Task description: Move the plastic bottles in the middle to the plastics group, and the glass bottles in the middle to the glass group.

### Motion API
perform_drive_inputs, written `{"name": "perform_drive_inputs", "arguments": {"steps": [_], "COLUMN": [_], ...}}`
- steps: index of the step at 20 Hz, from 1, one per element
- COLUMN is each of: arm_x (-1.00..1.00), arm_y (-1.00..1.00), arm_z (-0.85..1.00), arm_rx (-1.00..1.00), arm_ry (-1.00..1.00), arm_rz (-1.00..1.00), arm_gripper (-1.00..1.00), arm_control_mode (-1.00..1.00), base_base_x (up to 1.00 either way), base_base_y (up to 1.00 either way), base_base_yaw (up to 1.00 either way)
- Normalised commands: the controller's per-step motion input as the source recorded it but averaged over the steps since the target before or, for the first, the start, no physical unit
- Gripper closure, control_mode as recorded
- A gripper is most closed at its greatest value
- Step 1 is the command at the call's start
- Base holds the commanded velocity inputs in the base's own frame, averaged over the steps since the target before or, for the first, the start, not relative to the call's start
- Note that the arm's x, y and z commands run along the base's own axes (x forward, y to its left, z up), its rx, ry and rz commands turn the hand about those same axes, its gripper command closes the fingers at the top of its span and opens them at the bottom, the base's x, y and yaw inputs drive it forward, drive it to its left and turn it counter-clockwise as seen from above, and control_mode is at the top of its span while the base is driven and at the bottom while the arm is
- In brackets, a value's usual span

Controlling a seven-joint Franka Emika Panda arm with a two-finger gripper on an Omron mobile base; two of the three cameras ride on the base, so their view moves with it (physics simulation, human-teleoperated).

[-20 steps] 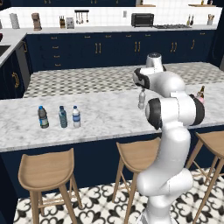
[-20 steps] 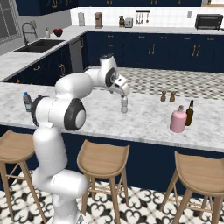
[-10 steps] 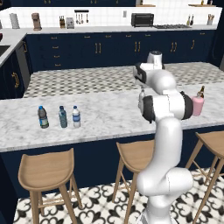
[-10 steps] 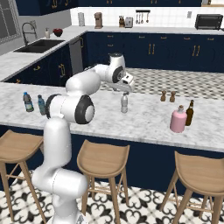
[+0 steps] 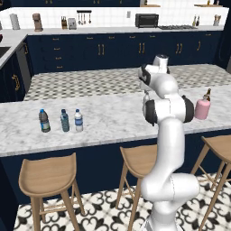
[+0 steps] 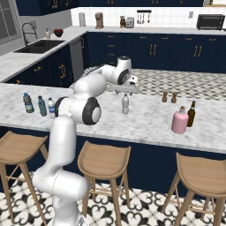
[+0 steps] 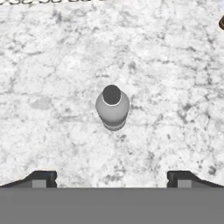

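A plain greyish-clear plastic bottle [image 6: 126, 104] stands upright at the middle of the marble counter [image 6: 145, 121]. My gripper [image 6: 124, 92] hangs open just above it. From the hand, I look down on the bottle's cap [image 7: 112, 106], ahead of the gripper [image 7: 111, 179], whose fingertips [image 7: 41, 178] are spread wide with nothing between them. The blue-label plastic bottle [image 5: 78, 120] stands beside the plastics group: a dark grey bottle [image 5: 43, 121] and a teal one [image 5: 65, 121]. The pink glass bottle [image 6: 179, 120] stands next to the slim brown glass bottle [image 6: 191, 114].
Two small brown shakers [image 6: 169, 97] stand behind the counter's right half. Wooden stools [image 6: 103, 161] line the near side of the counter. My own arm [image 5: 167, 108] blocks the counter's middle in the left base view.
The hand has shifted slightly over the greyish bottle, and the arm has moved with it. The jaws stayed open. No bottle has moved.
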Motion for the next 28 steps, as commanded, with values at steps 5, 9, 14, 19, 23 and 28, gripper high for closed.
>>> {"name": "perform_drive_inputs", "arguments": {"steps": [5, 9, 14, 19, 23, 28], "arm_x": [0.00, 0.00, 0.07, 0.25, 0.08, 0.14], "arm_y": [0.01, 0.04, 0.00, 0.01, 0.00, 0.00], "arm_z": [-0.22, -0.34, -0.30, -0.26, -0.08, 0.00], "arm_rx": [-0.08, -0.03, 0.00, 0.00, 0.00, 0.00], "arm_ry": [0.00, -0.06, -0.15, -0.16, -0.14, 0.00], "arm_rz": [0.01, 0.00, 0.00, 0.00, 0.00, 0.01], "arm_gripper": [-1.00, -1.00, -1.00, -1.00, -1.00, -1.00], "arm_control_mode": [-1.00, -1.00, -1.00, -1.00, -1.00, -1.00], "base_base_x": [0.00, 0.00, 0.00, 0.00, 0.00, 0.00], "base_base_y": [0.00, 0.00, 0.00, 0.00, 0.00, 0.00], "base_base_yaw": [0.00, 0.00, 0.00, 0.00, 0.00, 0.00]}}
